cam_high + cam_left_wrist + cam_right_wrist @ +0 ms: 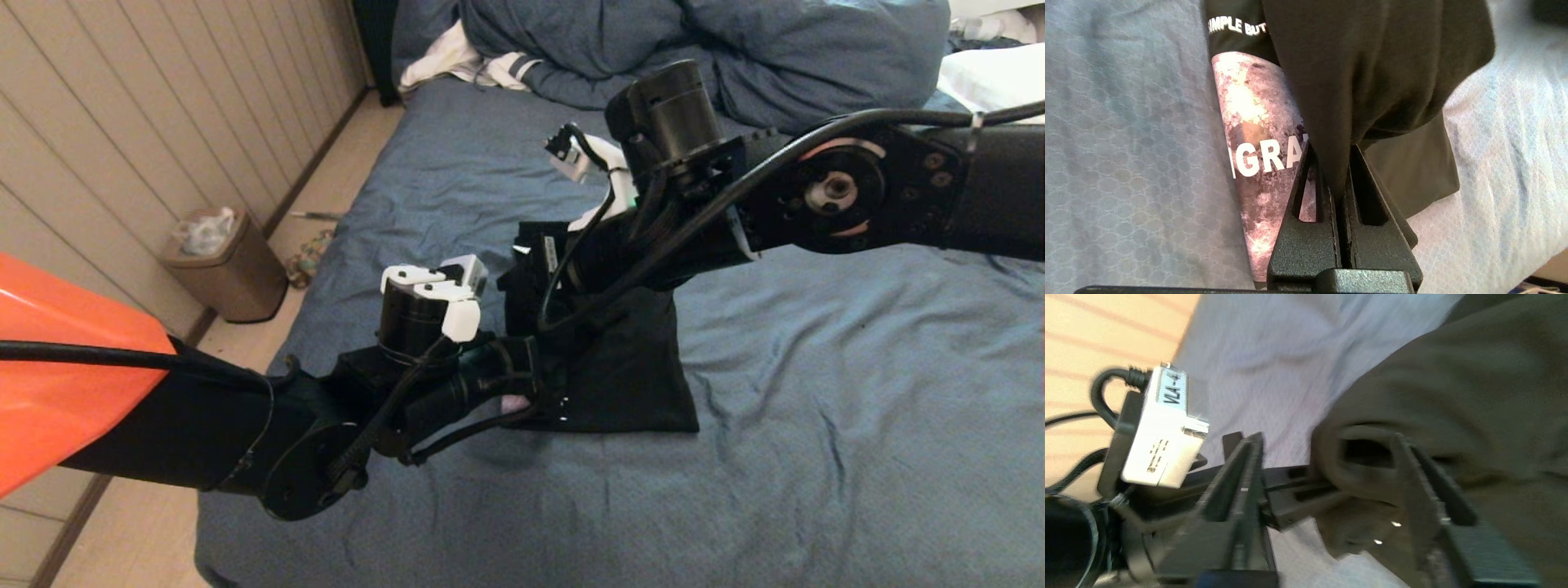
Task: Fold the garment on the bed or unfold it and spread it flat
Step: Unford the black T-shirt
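Note:
The black T-shirt (629, 367) lies folded in the middle of the slate-blue bed (833, 384). My left gripper (1336, 163) is shut on a raised fold of its black fabric (1372, 69). Beside the fingers a strip of the moon print with white lettering (1249, 134) lies on the sheet (1126, 143). My right gripper (1327, 437) is open, its fingers (1245, 477) wide apart, at the shirt's far left edge just above the left gripper. A rolled lip of the shirt (1453, 396) sits by its other finger. In the head view the arms hide both grippers' fingertips.
A bunched blue duvet (718, 49) and a white cloth with dark stripes (473, 65) lie at the head of the bed. A white pillow (996, 77) is at the back right. An open bin (224, 269) stands on the floor by the panelled wall, left of the bed.

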Available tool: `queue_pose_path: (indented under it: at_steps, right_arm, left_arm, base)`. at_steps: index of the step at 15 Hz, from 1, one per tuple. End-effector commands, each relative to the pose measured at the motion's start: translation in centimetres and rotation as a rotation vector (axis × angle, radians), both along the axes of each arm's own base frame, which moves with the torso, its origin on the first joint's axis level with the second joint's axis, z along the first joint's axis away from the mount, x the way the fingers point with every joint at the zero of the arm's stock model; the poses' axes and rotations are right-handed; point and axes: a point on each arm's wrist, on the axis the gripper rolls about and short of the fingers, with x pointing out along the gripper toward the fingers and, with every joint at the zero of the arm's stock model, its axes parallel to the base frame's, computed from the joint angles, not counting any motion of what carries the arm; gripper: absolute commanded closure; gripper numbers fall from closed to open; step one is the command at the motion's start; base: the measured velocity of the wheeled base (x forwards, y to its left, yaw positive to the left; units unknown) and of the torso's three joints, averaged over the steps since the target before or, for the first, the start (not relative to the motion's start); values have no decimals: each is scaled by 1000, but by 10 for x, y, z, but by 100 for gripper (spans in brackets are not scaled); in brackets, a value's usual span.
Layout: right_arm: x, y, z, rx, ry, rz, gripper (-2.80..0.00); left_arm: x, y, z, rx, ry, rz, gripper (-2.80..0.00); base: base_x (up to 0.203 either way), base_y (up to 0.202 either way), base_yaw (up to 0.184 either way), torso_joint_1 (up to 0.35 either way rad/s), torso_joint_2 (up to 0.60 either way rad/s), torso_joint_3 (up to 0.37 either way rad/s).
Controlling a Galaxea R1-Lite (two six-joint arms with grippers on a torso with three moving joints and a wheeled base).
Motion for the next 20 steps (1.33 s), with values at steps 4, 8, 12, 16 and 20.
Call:
queue_pose_path:
  at_steps: [4, 8, 12, 16, 20]
  right_arm:
    - [-18, -45, 36, 56, -70, -65, -280]
    - [-22, -85, 25, 33, -24, -128, -280]
    - [-22, -88, 6, 0, 36, -129, -280]
    - [-17, -85, -9, -1, 38, -128, -280]
    - [-18, -84, -37, -41, 103, -124, -280]
  left_arm:
    - [11, 38, 33, -60, -71, 121, 0]
    - [30, 125, 48, -78, -98, 341, 0]
    - [16, 150, 6, -32, 6, 344, 0]
    - [10, 151, -26, -47, -28, 334, 0]
    - [14, 150, -34, -48, -20, 337, 0]
  base:
    - [0, 0, 0, 0, 0, 0]
    - [0, 0, 0, 0, 0, 0]
    - [0, 0, 0, 0, 0, 0]
    - [0, 0, 0, 0, 0, 0]
    - [0, 0, 0, 0, 0, 0]
